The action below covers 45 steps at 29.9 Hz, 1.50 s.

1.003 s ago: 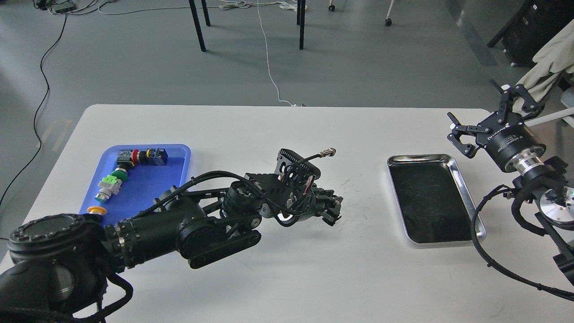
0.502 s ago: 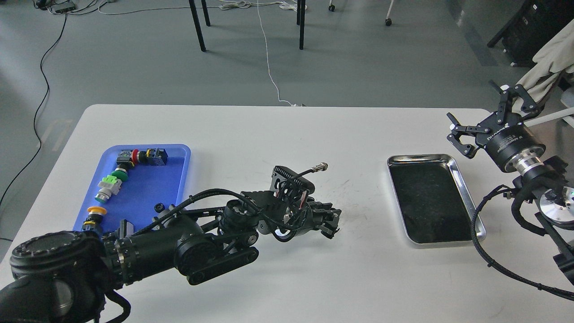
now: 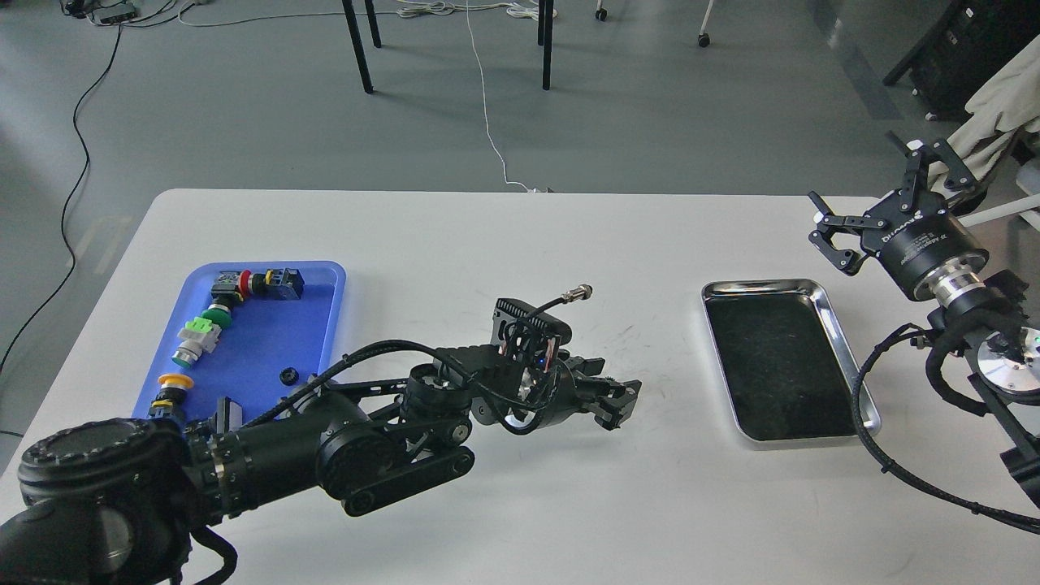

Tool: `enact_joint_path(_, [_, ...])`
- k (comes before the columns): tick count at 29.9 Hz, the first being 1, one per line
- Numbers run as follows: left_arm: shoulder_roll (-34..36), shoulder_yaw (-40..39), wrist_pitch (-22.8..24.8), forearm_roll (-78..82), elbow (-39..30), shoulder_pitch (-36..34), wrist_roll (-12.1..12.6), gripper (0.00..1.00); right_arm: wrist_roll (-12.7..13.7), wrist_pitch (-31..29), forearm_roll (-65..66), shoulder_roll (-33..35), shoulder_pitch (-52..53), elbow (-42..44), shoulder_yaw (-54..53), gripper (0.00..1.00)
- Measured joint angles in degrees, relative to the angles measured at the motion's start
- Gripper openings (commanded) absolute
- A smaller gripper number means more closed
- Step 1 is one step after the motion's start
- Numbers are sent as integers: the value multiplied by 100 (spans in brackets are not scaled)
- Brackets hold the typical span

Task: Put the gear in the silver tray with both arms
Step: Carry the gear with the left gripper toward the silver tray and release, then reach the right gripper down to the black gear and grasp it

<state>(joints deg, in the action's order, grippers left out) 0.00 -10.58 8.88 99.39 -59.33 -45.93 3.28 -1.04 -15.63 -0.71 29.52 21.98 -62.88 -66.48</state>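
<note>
So the left hand [image 3: 621, 398] has pushed out a bit further toward the silver tray [image 3: 845, 345] compared to half a second ago, when it sat further back over the white surface [image 3: 487, 236]. It's now roughly midway between the blue tray [image 3: 325, 280] and the silver one, but still well apart from the silver rim. Honestly I can't tell how far its fingers are spread or whether there's anything pinched in them; it's all black on black and seen nearly end-on. If a gear is in there, it's hidden.

There's a small dark round part [image 3: 287, 376] lying on the blue tray near its front right area, which might be a gear, too small to say for sure. The rest of that tray holds the colourful push buttons [image 3: 199, 329].

The right hand [image 3: 868, 191] has lifted slightly and drifted back a touch. It hangs above the far right corner of the surface, beyond the silver tray, fingers spread wide with nothing in them.

The silver tray looks empty, just the dark shiny bottom, so my guess is nothing's been delivered yet. The left hand could be carrying a small part or letting go of one over the white surface, but I can't tell which, and that hinges on whether it really had something.
</note>
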Motion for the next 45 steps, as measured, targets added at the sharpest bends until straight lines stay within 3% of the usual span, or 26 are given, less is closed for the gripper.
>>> enact_joint_path(9, [0,-1419,-338,-457,24,-239,2,98,-3,35,-6,-444,102,174,-65,99])
enact_joint_path(14, [12,-2267,-728,-713,-325,-272,18,98,-3,22,-7,-514,150,135,-19,99])
enact_joint_path(18, [538,-2917,-796,-1571,-507,-275,74,98,-8,56,2,-518,376,174,261,99])
enact_joint_path(25, [1622,-3554,-1174,-3930,-528,-138,81,98,-2,98,36,129,1125,196,1599,99])
enact_joint_path(30, [1843,-3939,-1964,-4981,-519,138,71,98,12,102,44,709,1825,152,2535,99])
enact_joint_path(32, [1854,-4117,-2066,-5194,-519,295,79,98,40,99,61,894,2263,112,3120,99])
enact_joint_path(35, [1862,-4395,-2037,-5514,-523,492,81,98,67,96,101,1028,3039,39,4164,99])
enact_joint_path(45, [2199,-4681,-1265,-6786,-502,620,215,98,217,73,900,863,5310,-494,7060,99])
